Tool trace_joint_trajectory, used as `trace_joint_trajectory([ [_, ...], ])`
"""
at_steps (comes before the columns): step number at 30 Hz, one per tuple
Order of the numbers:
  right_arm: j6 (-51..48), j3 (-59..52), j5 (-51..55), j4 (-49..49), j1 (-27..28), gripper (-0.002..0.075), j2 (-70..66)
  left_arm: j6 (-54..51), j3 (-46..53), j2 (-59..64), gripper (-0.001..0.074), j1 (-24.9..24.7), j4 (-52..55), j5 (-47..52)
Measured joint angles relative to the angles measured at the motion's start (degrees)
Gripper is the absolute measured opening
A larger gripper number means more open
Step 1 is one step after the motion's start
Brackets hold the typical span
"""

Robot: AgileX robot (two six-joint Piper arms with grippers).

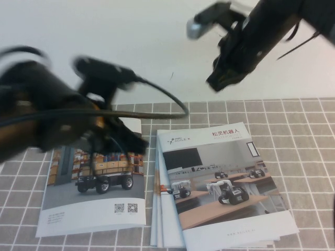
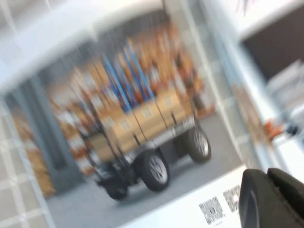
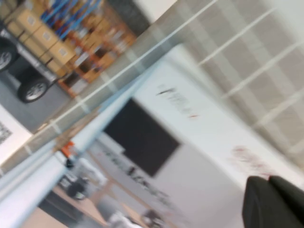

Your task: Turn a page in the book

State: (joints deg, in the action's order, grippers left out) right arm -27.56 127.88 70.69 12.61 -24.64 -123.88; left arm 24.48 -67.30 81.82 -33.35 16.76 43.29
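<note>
Lying closed on the grey checked tablecloth (image 1: 303,130), the book (image 1: 94,209) shows its cover photo of a wheeled robot in a warehouse, with 2 QR codes (image 1: 125,208) printed in the white strip beneath. It sits on the robot's left side of the cloth, flat, its upper part hidden in the high view by the left arm. The left gripper (image 1: 125,142) hangs high over that upper part of the cover, well clear of the paper, and the blur around it leaves the state of its jaws unclear. The left wrist view looks straight down on the same cover, the wheeled robot (image 2: 152,156) and stacked boxes filling the picture, with 2 dark fingertips (image 2: 270,199) at the corner near the QR codes. Just beside the book, toward the robot's right, a stack of brochures (image 1: 225,193) lies fanned, the top one showing robots on wooden desks under a Chinese title. The right gripper (image 1: 226,79) is raised well above the far edge of the cloth, before the white wall (image 1: 131,31), its jaws closed on nothing. Its wrist view takes in the top brochure's dark screen photo (image 3: 137,137) and a corner of the book's cover.
</note>
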Motion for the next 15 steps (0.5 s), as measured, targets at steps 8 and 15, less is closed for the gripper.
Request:
trace_joint_trajectory([
  [8,1.0,0.0,0.0,-6.5,0.0,-0.0001,13.6,-4.7,5.6,-21.2,-0.0004,0.0,4.3,-0.4],
  [15,1.3,-8.3,0.0,-7.7,0.0,-0.0001,27.5,-6.9,20.8,-38.2,-0.0004,0.0,4.8,-2.5],
])
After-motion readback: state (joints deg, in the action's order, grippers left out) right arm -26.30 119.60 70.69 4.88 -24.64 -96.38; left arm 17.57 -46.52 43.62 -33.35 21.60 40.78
